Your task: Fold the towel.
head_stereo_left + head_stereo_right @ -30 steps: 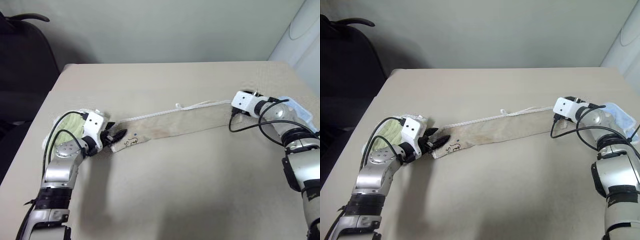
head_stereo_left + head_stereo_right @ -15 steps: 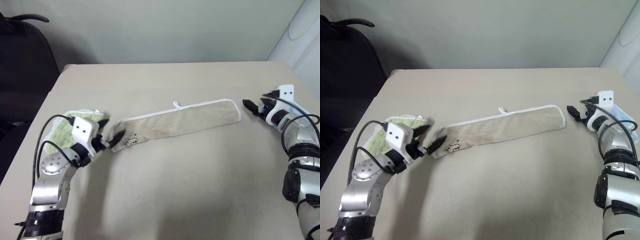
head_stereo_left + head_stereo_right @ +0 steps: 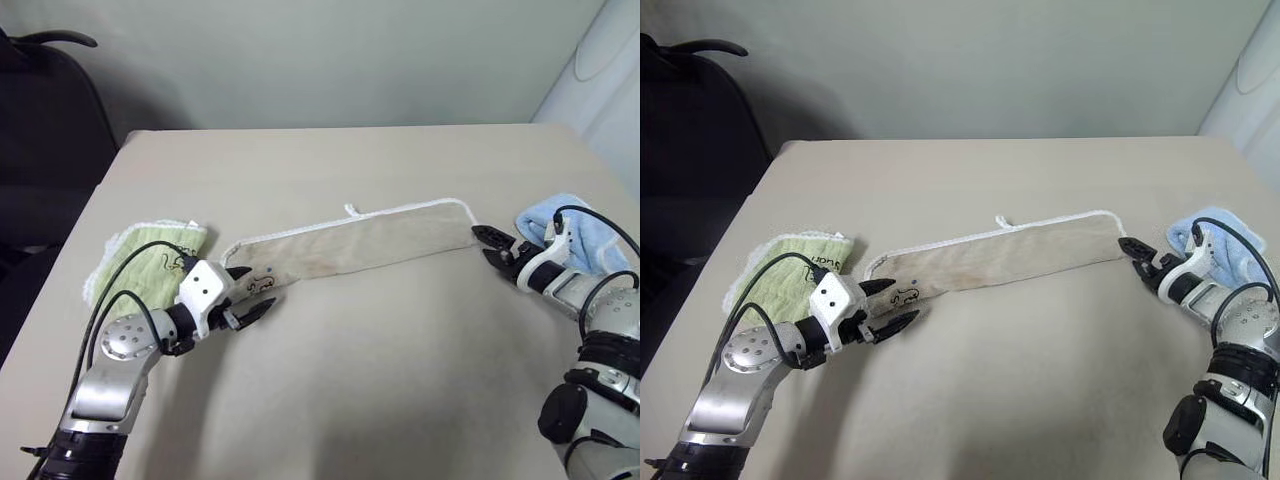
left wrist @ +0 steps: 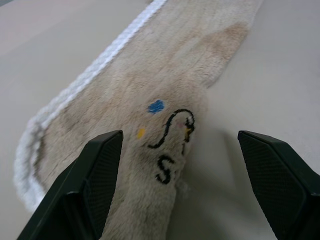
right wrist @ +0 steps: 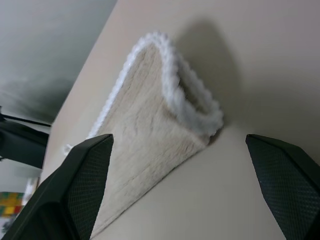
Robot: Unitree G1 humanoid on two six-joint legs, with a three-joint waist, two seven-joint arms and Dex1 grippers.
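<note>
With both pairs of black fingers standing wide apart and gripping nothing, the left gripper (image 3: 252, 303) sits at about eight o'clock on the table (image 3: 380, 390), its tips straddling the near-left end of the towel (image 3: 350, 243), and the right gripper (image 3: 487, 246) sits at about three o'clock, its tips just beside the towel's far-right end. The towel lies between them as a long narrow band across the middle of the table, running from eight o'clock up toward two o'clock. It looks already doubled lengthwise: the right wrist view shows two layers meeting in a rounded fold at the end, with white corded trim (image 5: 175, 75) wrapping it. That first fold seems done; what appears left is to bring one short end over to the other, perhaps more than once, for a compact stack. The cloth is beige terry, soft and slightly mottled, with trim along its far edge, a small white loop (image 3: 351, 209) midway along that edge, and a dark printed logo (image 4: 172, 145) with a blue dot at the left end. A light green towel (image 3: 140, 255) lies at nine o'clock and a light blue towel (image 3: 585, 230) at three o'clock.
</note>
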